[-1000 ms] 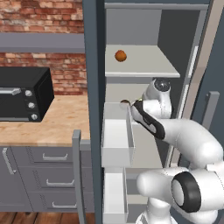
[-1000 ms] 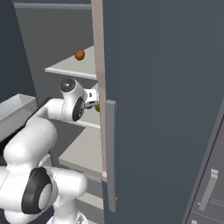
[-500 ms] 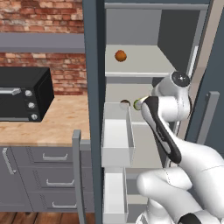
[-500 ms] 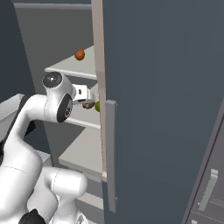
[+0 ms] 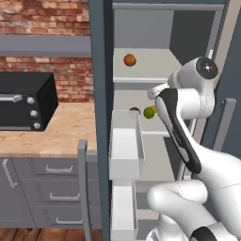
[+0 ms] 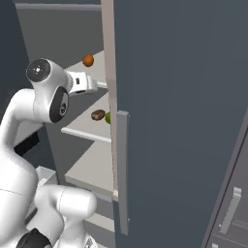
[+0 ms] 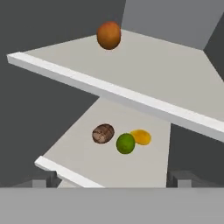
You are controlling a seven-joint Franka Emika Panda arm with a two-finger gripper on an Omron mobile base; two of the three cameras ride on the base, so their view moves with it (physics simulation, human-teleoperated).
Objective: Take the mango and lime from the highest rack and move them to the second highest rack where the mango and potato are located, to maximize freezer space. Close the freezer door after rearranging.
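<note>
Freezer interior: claw (image 7: pixel 112 179) open and empty; mango (image 7: pixel 108 35) alone on highest rack (image 7: pixel 100 89), above lime (image 7: pixel 125 143). Best approach: raise, centre, close gently.

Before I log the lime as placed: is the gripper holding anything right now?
Gripper: open, holding nothing; the small round green lime lies on the lower pale grey shelf.

**A rendered home kitchen with an open freezer**

This is a kitchen. A red brick wall (image 5: pixel 42 14) backs a pale wooden counter (image 5: pixel 61 136) that carries a black toaster oven (image 5: pixel 23 101). Grey drawer fronts (image 5: pixel 52 197) with bar handles sit below it. Beside them stands a tall freezer, the freezer door (image 6: pixel 179 111) swung open, with pale shelves holding fruit and white drawer bins (image 5: pixel 126 146) pulled out.
</note>
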